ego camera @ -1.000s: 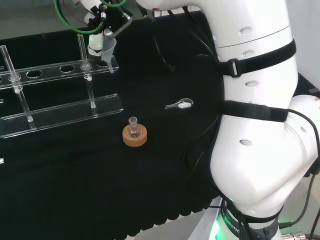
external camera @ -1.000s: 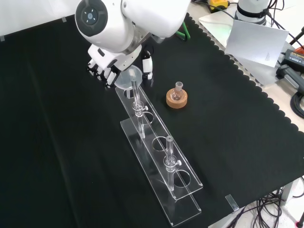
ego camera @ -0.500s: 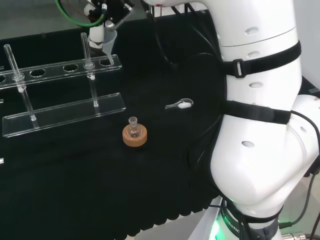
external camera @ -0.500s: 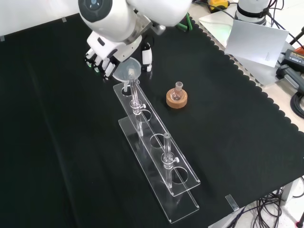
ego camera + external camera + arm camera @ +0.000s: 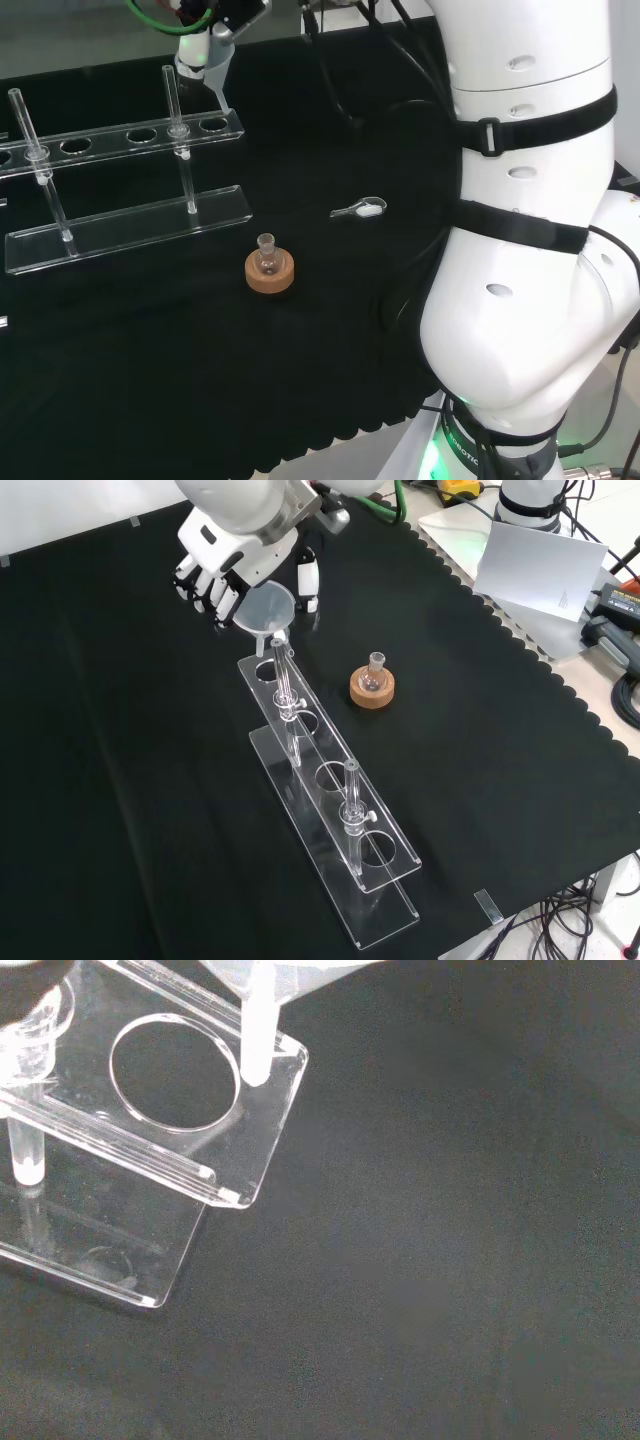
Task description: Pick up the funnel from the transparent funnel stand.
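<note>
The clear plastic funnel [image 5: 211, 68] [image 5: 266, 609] hangs in the hand [image 5: 205, 25] [image 5: 222, 568], whose fingers and thumb are curled round its cone. The hand is shut on it, at the far end of the transparent funnel stand [image 5: 120, 136] [image 5: 331, 780]. The funnel's stem [image 5: 258, 1030] points down and ends just above the stand's top plate, beside the end hole [image 5: 175, 1075]. In the front view the stem tip hovers over that end hole. Two thin upright posts [image 5: 172, 100] [image 5: 352, 800] rise through the stand.
A cork ring with a small glass flask [image 5: 269, 272] [image 5: 373, 683] stands on the cloth near the stand. A small clear scoop [image 5: 360, 208] lies to the right in the head view. The arm's white links [image 5: 520, 200] stand at the right.
The hand has risen with the funnel, drawing its stem up out of the stand's end hole. The stand shifted a little a second ago and now rests still.
</note>
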Available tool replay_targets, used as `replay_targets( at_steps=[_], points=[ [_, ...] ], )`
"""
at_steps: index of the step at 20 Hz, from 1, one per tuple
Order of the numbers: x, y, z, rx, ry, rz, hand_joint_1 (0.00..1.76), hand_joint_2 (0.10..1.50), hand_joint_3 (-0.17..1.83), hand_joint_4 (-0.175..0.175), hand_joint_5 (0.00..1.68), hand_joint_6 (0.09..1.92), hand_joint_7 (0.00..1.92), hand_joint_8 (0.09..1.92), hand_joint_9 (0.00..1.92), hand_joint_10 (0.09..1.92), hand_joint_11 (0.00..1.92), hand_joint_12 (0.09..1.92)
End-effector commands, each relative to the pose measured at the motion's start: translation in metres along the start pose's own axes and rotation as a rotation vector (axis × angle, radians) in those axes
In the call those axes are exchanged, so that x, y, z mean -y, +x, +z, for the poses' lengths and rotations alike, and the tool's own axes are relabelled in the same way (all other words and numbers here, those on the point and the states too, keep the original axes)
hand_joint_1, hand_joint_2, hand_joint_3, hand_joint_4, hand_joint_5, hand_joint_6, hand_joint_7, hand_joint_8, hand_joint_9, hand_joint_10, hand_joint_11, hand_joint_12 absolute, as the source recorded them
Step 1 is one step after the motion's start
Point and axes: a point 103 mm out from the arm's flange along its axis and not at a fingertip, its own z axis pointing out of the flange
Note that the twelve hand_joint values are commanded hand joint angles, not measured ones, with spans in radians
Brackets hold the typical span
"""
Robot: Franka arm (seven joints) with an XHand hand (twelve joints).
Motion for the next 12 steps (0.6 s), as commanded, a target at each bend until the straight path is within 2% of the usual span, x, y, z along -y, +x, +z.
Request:
replay_targets(
  at_steps=[1, 12],
  points=[
    [0.007, -0.007, -0.007, -0.021, -0.014, 0.002, 0.77, 0.73, 0.18, 0.032, 0.64, 0.46, 0.99, 0.62, 0.53, 0.48, 0.00, 1.12],
    [0.027, -0.013, -0.023, -0.058, -0.061, 0.013, 0.77, 0.73, 0.19, 0.030, 0.64, 0.47, 0.99, 0.62, 0.53, 0.48, 0.00, 1.12]
  ],
)
